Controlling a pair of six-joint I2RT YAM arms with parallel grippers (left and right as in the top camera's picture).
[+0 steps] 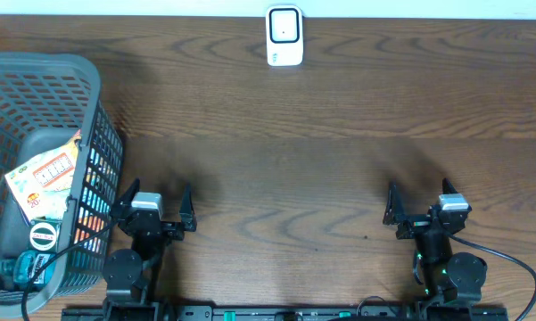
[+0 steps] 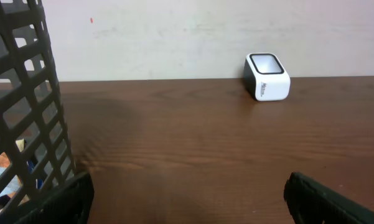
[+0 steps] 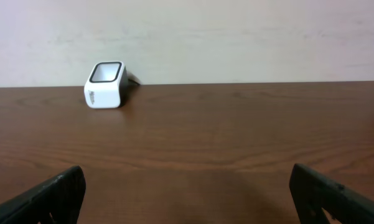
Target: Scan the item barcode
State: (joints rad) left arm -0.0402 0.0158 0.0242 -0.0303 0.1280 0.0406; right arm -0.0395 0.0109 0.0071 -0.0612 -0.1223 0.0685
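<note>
Item pack (image 1: 43, 178) | in basket (image 1: 96, 107) left of scanner (image 1: 284, 36), awaiting pickup | left gripper (image 1: 158, 193), right gripper (image 1: 419, 196) spread wide, empty

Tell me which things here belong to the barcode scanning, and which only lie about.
Job: scanner, colourful packet in the basket, left gripper, right gripper, both open.
Lying about: black cable by the right arm.
</note>
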